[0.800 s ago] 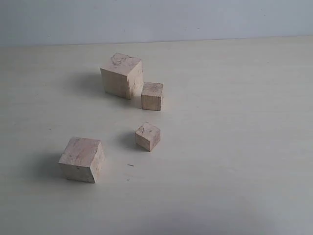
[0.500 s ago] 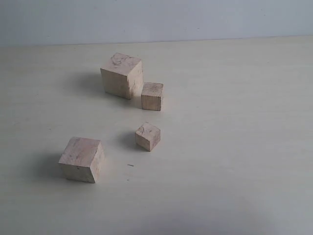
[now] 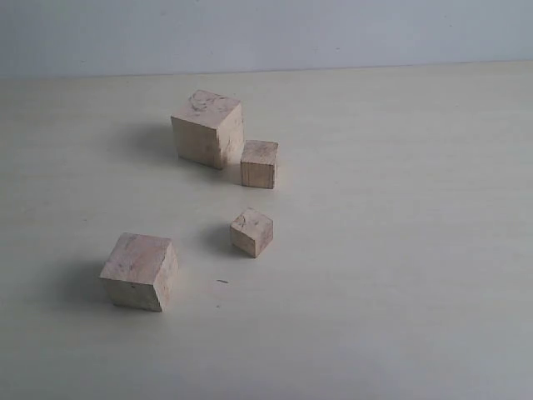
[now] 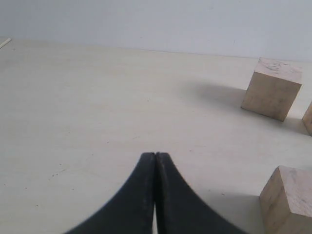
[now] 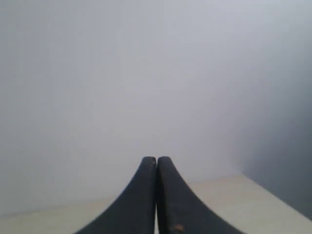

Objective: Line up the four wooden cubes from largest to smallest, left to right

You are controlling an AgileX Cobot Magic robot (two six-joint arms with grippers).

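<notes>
Four pale wooden cubes stand on the table in the exterior view. The largest cube (image 3: 208, 129) is at the back, and the third-largest cube (image 3: 259, 163) stands just off its right front corner. The smallest cube (image 3: 251, 232) lies nearer the middle, and the second-largest cube (image 3: 140, 271) is front left. No gripper shows in that view. My left gripper (image 4: 155, 155) is shut and empty, well apart from the largest cube (image 4: 271, 88) and the second-largest cube (image 4: 287, 197). My right gripper (image 5: 156, 159) is shut and empty, facing a wall with no cube in sight.
The table (image 3: 400, 250) is pale beige and a grey-white wall (image 3: 333, 33) runs along its far edge. In the right wrist view a table corner (image 5: 253, 195) meets the wall. A sliver of the third-largest cube (image 4: 308, 118) shows at the left wrist frame's edge.
</notes>
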